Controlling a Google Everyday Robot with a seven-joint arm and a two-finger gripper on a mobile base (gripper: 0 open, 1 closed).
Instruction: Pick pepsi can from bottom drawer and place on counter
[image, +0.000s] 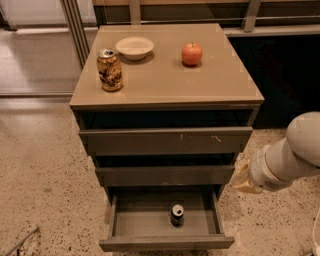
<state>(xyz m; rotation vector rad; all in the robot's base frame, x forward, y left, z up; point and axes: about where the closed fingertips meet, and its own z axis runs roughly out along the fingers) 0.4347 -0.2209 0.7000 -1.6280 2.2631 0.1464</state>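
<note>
The bottom drawer (145, 220) stands pulled out toward the camera, a shallow grey-brown box with a plain front. The pepsi can (177, 215) stands upright on its floor, right of centre and nearer the front wall than the back. Its long axis is vertical, with the silver top facing up and the dark body below. Nothing touches the can. Just right of the cabinet, level with the middle drawer (165, 176), the gripper (243, 180) hangs at the end of a thick white arm (292, 155). It is a tan tip pointing left toward the cabinet's side, well apart from the can and above it. Whether it is spread or closed cannot be told, and it holds nothing that shows. The top drawer (165, 141) bears pale scratches on its front. Above it lies the counter (165, 80), a smooth, slightly glossy tan square. On it a gold-orange can (109, 69) stands upright at the left, with a pale bowl (134, 47) just behind it and a red apple (192, 54) to the right. The floor (45, 170) is speckled beige stone, and behind the cabinet run metal rails against a dark wall.
</note>
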